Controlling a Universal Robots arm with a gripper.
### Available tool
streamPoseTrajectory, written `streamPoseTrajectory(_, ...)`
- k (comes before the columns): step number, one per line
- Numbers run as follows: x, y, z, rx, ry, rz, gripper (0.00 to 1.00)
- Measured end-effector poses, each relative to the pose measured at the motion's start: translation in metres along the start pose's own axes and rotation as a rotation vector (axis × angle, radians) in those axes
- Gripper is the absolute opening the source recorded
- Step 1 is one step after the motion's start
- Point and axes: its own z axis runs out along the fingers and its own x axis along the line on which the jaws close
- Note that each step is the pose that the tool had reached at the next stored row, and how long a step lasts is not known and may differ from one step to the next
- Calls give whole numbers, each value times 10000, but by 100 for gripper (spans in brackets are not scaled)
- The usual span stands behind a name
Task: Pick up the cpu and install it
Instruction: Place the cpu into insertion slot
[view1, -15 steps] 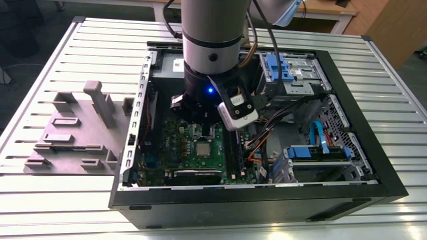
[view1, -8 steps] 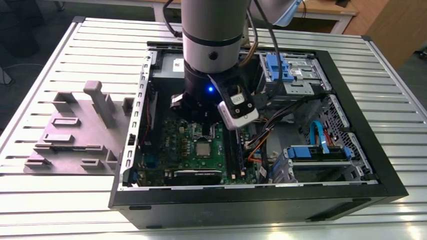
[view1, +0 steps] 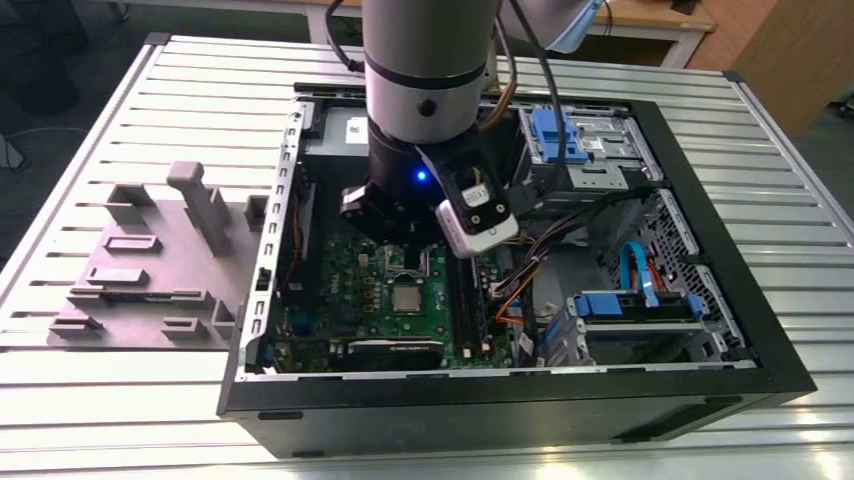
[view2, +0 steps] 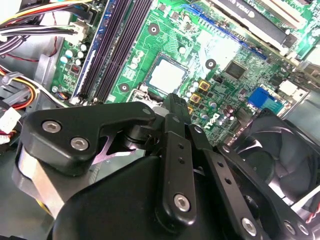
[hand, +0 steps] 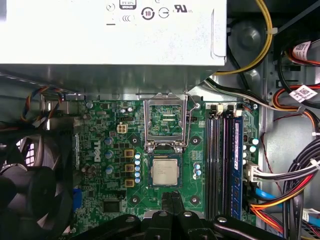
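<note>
Black hand (hand: 172, 196) looks pinched shut w/ nothing in it, hovering over the green board (hand: 100, 165). The silvery cpu (hand: 165, 171) is just beside the fingertips, already lying flat in its socket (hand: 149, 165) afaict. The metal frame (hand: 146, 125) is flipped up tho, so it's not clamped down yet. Everything sits inside the open pc case (view1: 534, 400) on the slatted surface (view1: 160, 120).

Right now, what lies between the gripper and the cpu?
In the first wrist view, only a sliver of bare motherboard separates the gripper from the cpu.
</note>
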Motion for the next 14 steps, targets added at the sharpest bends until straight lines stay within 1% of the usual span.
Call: streamPoseTrajectory(14, -1, -1, -44, 0, 0, 0, 10)
